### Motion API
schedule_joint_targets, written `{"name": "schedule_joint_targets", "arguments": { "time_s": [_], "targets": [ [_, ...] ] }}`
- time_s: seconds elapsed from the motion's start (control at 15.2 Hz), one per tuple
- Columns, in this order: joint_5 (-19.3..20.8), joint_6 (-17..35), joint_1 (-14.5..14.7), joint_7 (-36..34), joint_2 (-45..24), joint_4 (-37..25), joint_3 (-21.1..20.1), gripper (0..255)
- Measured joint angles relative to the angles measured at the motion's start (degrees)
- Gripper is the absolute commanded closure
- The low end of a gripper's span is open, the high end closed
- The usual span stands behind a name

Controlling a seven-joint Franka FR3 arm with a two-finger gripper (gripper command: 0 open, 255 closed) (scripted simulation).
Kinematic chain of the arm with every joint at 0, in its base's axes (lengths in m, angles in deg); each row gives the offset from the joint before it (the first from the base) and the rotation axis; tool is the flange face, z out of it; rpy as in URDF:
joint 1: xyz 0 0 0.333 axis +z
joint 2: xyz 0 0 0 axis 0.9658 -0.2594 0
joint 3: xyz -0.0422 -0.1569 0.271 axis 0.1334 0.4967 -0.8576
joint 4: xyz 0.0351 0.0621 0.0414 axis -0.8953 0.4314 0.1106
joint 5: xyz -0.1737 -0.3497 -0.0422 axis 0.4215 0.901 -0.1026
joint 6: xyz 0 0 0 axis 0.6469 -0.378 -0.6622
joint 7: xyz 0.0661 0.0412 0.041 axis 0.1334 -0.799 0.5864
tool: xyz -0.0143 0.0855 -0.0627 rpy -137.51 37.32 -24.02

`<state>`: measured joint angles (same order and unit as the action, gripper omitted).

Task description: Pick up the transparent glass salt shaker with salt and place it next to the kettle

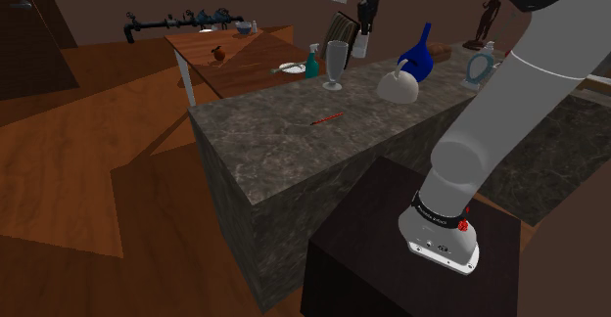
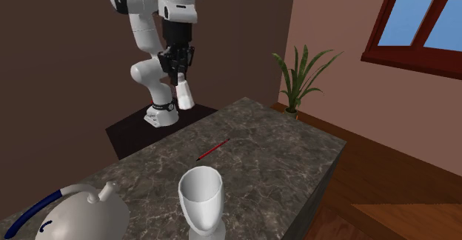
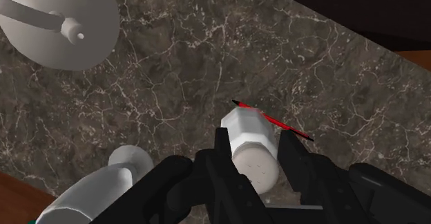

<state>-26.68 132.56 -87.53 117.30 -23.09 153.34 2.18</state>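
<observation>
Two black jaws clamp the white, faceted salt shaker, held aloft over the dark, white-veined marble worktop, above a thin red pencil and well apart from the smooth white domed kettle with a blue handle.

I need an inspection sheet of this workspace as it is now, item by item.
Surface: dark marbled counter.
Job's things: white salt shaker held in the air above the counter; white kettle with blue handle standing on it.
Clutter: red pencil lying flat; white goblet upright near the kettle.
End effector: shut on the salt shaker.
Cables: nothing seen.
Surroundings: potted plant, window, wooden floor.
</observation>
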Motion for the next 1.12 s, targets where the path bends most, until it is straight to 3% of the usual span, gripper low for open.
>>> {"name": "schedule_joint_targets", "arguments": {
  "time_s": [0.59,1.12],
  "targets": [
    [1.2,1.5,-5.2,12.1,-0.4,-0.6,7.0,255],
    [-0.1,3.1,-10.2,23.9,-5.2,-5.2,13.7,255]
  ]
}}
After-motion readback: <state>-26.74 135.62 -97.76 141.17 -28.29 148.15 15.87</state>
